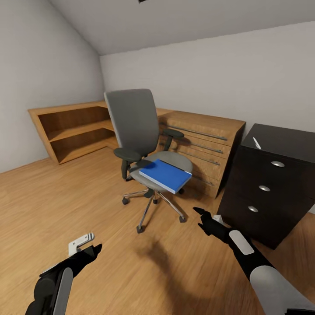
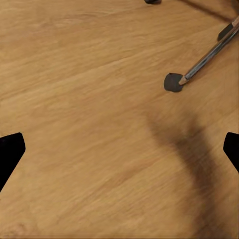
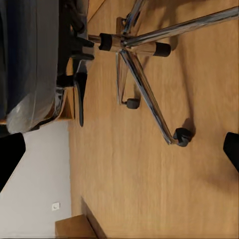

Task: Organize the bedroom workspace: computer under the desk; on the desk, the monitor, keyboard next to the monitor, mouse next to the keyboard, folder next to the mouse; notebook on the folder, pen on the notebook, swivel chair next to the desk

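Small white item (image 1: pixel 257 143) on dark cabinet (image 1: pixel 271 188) too small for me to identify; cabinet cut by frame edge.

Blue folder (image 1: pixel 166 175) flat on grey swivel chair (image 1: pixel 137 127) seat, beside wooden desk (image 1: pixel 205 123).

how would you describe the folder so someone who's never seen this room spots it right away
Start at the grey swivel chair with chrome legs standing mid-room on the wooden floor, in front of the light wooden desk with long bar handles. On its grey seat lies the flat blue rectangular folder, one corner jutting past the front edge. It is the one bright blue thing among greys, browns and the black drawer cabinet.
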Robot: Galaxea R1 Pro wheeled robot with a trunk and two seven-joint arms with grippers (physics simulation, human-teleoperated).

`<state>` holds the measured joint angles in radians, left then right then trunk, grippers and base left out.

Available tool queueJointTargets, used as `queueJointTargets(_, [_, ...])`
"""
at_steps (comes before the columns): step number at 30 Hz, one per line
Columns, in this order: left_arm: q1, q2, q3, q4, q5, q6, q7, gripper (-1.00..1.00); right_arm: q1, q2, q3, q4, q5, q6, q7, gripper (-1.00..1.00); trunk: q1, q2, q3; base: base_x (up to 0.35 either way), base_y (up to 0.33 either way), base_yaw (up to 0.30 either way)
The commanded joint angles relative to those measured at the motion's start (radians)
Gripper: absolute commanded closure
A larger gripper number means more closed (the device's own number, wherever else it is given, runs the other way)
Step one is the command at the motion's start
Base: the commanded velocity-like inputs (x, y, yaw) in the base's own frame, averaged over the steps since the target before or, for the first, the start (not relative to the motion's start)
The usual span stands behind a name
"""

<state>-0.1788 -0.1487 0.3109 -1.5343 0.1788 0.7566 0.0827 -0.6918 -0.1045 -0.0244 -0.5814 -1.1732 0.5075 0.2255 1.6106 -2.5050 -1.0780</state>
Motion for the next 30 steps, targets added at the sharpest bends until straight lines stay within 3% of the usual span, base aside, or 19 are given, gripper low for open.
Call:
queueJointTargets(1, [-0.001, -0.001, 0.001, 0.0, 0.011, 0.005, 0.009, -1.0, 0.0, 0.001, 0.0, 0.0, 0.003, 0.006, 0.017, -1.0, 0.0, 0.0, -0.001, 0.0, 0.0, 0.0])
queueJointTargets(2, [-0.001, 0.0, 0.001, 0.001, 0.01, 0.005, 0.009, -1.0, 0.0, 0.001, 0.003, -0.001, 0.009, 0.006, 0.033, -1.0, 0.0, 0.0, -0.001, 0.0, 0.0, 0.0])
queueJointTargets(4, [-0.001, 0.0, 0.001, 0.004, 0.01, 0.004, 0.009, -1.0, 0.0, 0.002, 0.014, -0.004, 0.052, 0.006, 0.164, -1.0, 0.0, 0.0, -0.001, 0.0, 0.0, 0.0])
queueJointTargets(6, [-0.001, 0.0, 0.001, 0.004, 0.01, 0.003, 0.009, -1.0, 0.001, 0.001, 0.016, -0.004, 0.068, 0.006, 0.213, -1.0, 0.0, 0.0, -0.001, 0.0, 0.0, 0.0])
queueJointTargets(11, [-0.001, 0.0, 0.001, 0.005, 0.01, 0.002, 0.009, -1.0, 0.003, -0.001, 0.019, 0.004, 0.192, 0.007, 0.505, -1.0, 0.0, 0.0, -0.001, 0.0, 0.0, 0.0])
queueJointTargets(16, [-0.001, 0.0, 0.001, 0.006, 0.01, 0.001, 0.01, -1.0, 0.003, 0.001, 0.021, 0.006, 0.21, 0.008, 0.558, -1.0, 0.0, 0.0, -0.001, 0.0, 0.0, 0.0])
queueJointTargets(30, [-0.001, 0.003, 0.001, 0.017, 0.01, 0.0, 0.007, -1.0, 0.003, 0.001, 0.02, -0.001, 0.218, 0.004, 0.565, -1.0, 0.0, 0.0, -0.001, 0.0, 0.0, 0.0])
